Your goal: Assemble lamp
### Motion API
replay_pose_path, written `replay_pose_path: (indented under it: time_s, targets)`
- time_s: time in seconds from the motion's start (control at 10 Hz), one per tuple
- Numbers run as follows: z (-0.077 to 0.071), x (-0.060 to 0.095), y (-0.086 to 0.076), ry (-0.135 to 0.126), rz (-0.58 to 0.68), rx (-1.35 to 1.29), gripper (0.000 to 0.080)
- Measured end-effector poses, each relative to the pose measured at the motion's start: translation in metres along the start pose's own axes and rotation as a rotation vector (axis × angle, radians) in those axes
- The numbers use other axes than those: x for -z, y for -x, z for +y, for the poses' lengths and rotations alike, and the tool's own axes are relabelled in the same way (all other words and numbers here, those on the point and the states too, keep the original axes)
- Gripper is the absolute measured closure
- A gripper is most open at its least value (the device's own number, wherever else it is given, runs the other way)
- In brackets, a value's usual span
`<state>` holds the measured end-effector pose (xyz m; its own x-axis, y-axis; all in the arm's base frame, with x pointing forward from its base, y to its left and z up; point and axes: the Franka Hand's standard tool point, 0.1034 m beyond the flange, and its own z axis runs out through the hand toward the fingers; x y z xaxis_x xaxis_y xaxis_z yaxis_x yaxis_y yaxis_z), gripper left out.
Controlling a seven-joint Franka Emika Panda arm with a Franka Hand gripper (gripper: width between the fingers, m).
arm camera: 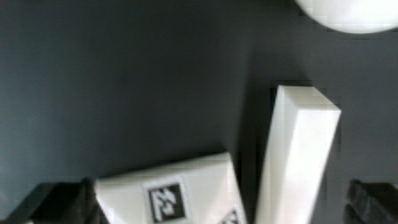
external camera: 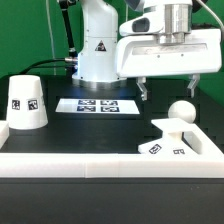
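The bulb (external camera: 182, 113) is a smooth, hard white ball, so I think it is light but slippery and could roll away. It is best to grab it across its round middle. It sits on the black worktop (external camera: 95, 135) close by the flat base (external camera: 165, 148), and the gripper (external camera: 167, 93) hangs above them, pointing down, fingers apart and holding nothing.

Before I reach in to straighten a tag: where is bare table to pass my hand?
Free: the black table between the shade and the base, in front of the marker board. Crowded: the exterior view's right, where bulb and base sit under the open gripper.
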<state>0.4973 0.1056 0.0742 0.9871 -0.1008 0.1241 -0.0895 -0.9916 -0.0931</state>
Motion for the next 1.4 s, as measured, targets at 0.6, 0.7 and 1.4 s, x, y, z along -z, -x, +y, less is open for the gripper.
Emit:
replay_pose_path:
  time_s: [0.6, 0.7, 1.4]
  targets:
    - [-0.018, -0.007, 0.021, -0.031, 0.001, -0.426, 0.0101]
    - [-0.021, -0.011, 0.031, -0.026, -0.006, -0.408, 0.0101]
    - [-0.016, -0.008, 0.033, -0.014, -0.288, -0.347, 0.0101]
